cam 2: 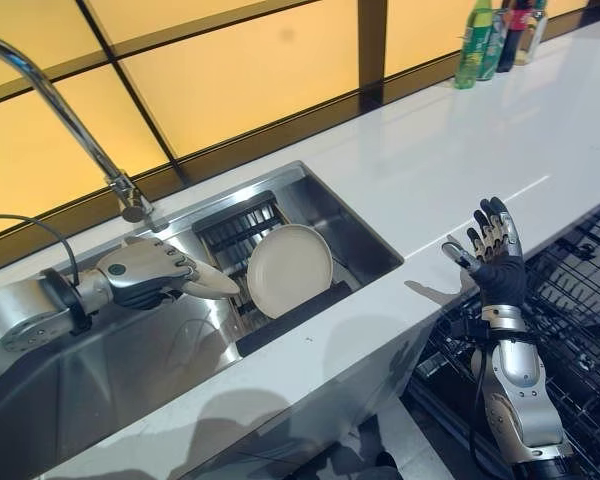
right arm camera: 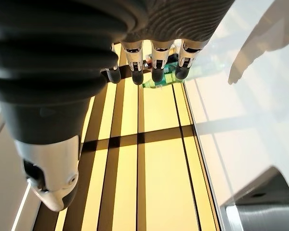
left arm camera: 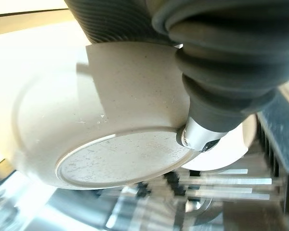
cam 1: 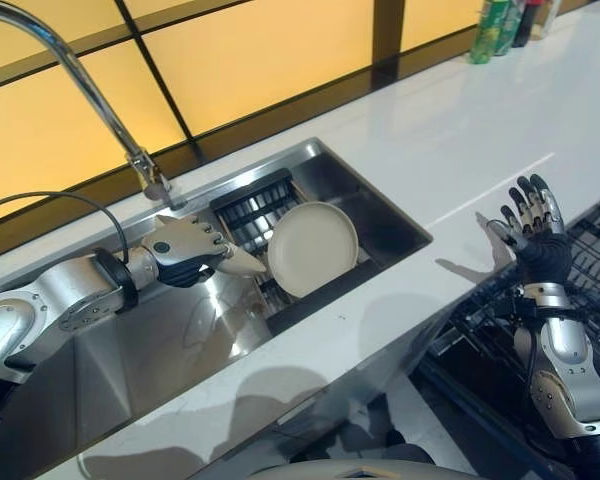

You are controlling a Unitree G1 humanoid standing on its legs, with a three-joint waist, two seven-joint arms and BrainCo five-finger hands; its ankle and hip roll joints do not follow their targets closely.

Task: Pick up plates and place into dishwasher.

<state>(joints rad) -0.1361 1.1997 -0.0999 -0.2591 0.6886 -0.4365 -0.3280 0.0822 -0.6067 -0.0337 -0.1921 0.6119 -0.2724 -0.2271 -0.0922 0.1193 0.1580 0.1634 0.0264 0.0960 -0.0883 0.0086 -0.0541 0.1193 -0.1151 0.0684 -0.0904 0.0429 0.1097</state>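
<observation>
left hand (cam 1: 185, 250) fingers (cam 1: 218, 246) curled round a cream plate (cam 1: 242, 263) over sink (cam 1: 380, 215).

A white countertop (cam 1: 460, 150) runs from lower left to upper right. A steel sink (cam 1: 380, 215) is sunk in its left half. Bottles (cam 1: 495, 28) stand on it at the upper right.

Right hand held up over the counter

The right hand (right arm camera: 86, 43) fills the upper left of the frame, fingers (right arm camera: 156, 60) straight, thumb (right arm camera: 50, 178) at lower left; beyond them yellow wall panels (right arm camera: 159, 168), green bottles (right arm camera: 166, 79), white counter (right arm camera: 250, 110) at right.
</observation>
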